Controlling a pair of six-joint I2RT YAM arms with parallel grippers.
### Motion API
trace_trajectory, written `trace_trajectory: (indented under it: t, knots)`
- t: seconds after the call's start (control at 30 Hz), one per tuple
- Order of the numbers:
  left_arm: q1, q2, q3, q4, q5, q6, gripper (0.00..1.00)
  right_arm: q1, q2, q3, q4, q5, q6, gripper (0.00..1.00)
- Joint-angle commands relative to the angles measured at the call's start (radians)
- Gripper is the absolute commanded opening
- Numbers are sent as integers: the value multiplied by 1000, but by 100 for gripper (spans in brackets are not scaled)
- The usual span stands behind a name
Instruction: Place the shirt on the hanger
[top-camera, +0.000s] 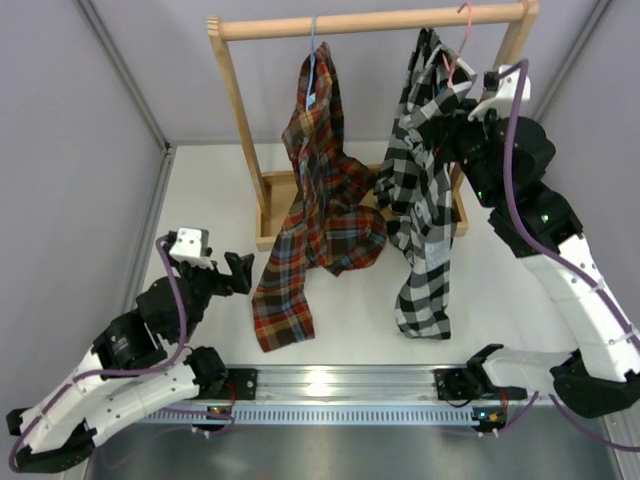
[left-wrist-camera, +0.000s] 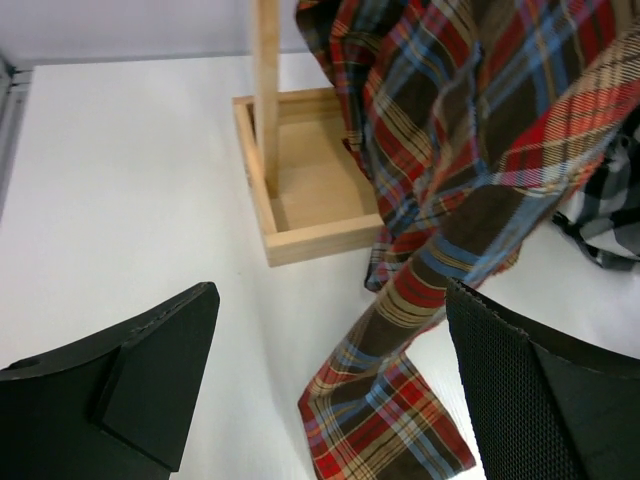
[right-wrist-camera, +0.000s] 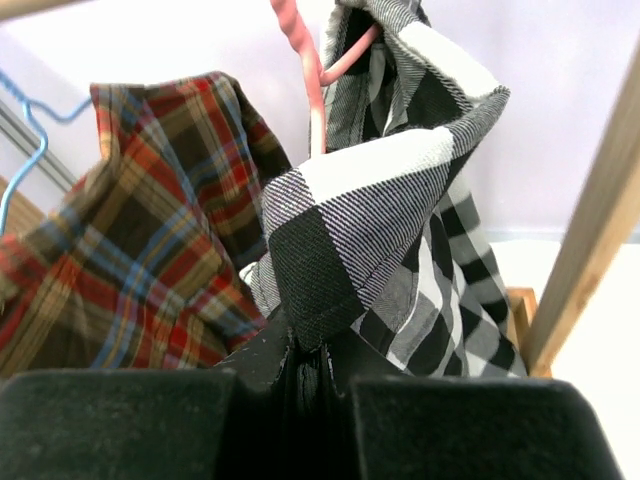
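Right wrist view: your right fingers (right-wrist-camera: 255, 365) pinch a fold of the shirt (right-wrist-camera: 380, 210) just below the hanger (right-wrist-camera: 312, 90) — the shirt's length hangs down toward the tabletop (top-camera: 200, 195). Your left fingers (left-wrist-camera: 150, 370) stand spread, well away; the right ones are nearer.
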Motion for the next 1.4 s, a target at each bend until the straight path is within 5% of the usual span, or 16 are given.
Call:
trace_trajectory:
  t: [0.0,0.23,0.5,0.93,1.0,1.03,1.2,1.37]
  knots:
    - [5,-45,-25,55,-129,1,98,-96,60,160,45,-179,35,0]
    - [132,-65,-30,56,-162,-20,98,-203,229,295,11,-290,61,0]
    - [453,35,-60,113,145,4,98,-219,247,208,50,-342,98,0]
    - [511,-74,-88,127,15,-27,98,-255,212,40,147,-340,156,2]
    - [513,-64,-87,122,18,-23,98,-256,195,18,164,-346,168,12]
    - [513,-62,-87,124,18,-22,98,-256,189,6,169,-352,172,28]
    - [513,-47,-85,124,-2,-20,98,-264,129,-11,167,-380,161,67]
    - [516,-50,-87,124,-22,-19,98,-272,21,-43,91,-408,103,92]
